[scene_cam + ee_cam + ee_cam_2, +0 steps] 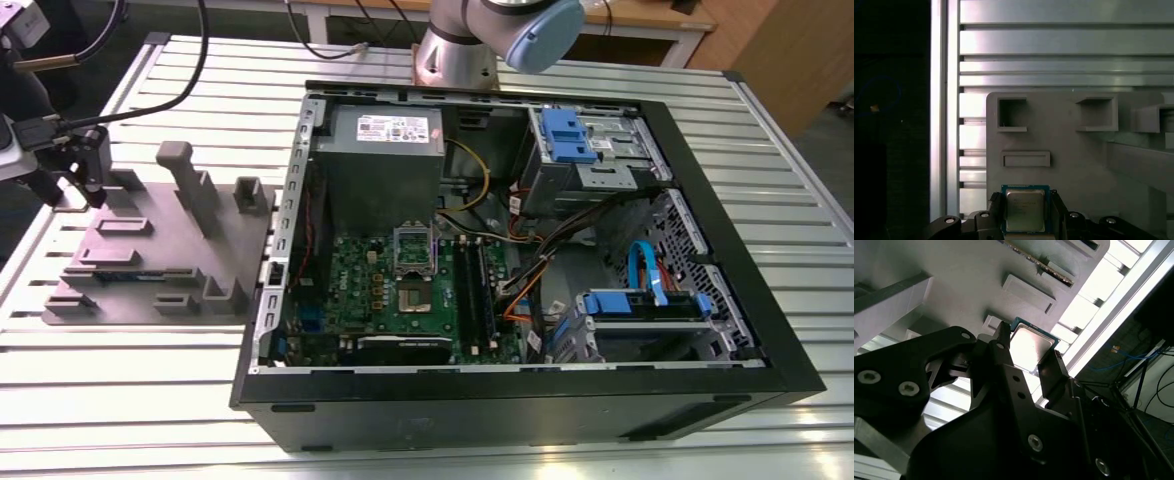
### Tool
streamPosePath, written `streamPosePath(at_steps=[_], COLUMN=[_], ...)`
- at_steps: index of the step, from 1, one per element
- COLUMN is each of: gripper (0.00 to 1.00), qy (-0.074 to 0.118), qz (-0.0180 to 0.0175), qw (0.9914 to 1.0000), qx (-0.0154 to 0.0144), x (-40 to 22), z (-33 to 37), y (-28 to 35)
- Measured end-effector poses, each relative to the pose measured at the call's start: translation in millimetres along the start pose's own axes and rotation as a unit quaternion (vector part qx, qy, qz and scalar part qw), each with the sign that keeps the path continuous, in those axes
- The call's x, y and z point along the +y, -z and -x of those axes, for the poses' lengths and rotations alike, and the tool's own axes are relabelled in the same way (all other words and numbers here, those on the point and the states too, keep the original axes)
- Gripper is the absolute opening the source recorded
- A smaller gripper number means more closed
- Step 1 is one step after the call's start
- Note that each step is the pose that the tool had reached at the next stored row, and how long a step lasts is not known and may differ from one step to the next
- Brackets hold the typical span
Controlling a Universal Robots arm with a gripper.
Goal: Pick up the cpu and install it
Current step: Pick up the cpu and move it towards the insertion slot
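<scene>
The cpu (1025,210), a small square silver chip with a green rim, sits between my gripper's (1025,201) two black fingers, which press on its opposite edges at the back left corner of the grey holder block (1074,145). In the second wrist view the cpu (1031,346) shines between the same fingers of the gripper (1029,359). In the exterior view my gripper (90,192) hangs over the back corner of the grey holder block (160,250), at the exterior view's left. The dark socket (410,290) lies in the motherboard (354,290) inside the open computer case (521,400).
Upright posts (180,185) rise from the holder block beside my gripper. The case holds a power supply (380,140), blue drive bays (574,135), memory sticks (470,290) and loose cables (534,270). Everything rests on a slatted metal table (134,390), with the arm's base (461,50) behind the case.
</scene>
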State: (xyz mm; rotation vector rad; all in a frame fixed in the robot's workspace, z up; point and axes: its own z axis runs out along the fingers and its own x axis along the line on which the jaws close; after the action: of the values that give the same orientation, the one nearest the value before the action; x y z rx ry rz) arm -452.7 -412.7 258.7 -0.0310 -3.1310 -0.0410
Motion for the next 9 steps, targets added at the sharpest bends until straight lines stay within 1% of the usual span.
streamPosePath(at_steps=[4,9], gripper=[0.47,0.47], qy=[0.000,0.000], qz=[-0.0016,-0.0019], qw=[1.00000,1.00000], qx=[0.0000,-0.0001], x=[0.0,0.0], z=[0.0,0.0], y=[0.0,0.9])
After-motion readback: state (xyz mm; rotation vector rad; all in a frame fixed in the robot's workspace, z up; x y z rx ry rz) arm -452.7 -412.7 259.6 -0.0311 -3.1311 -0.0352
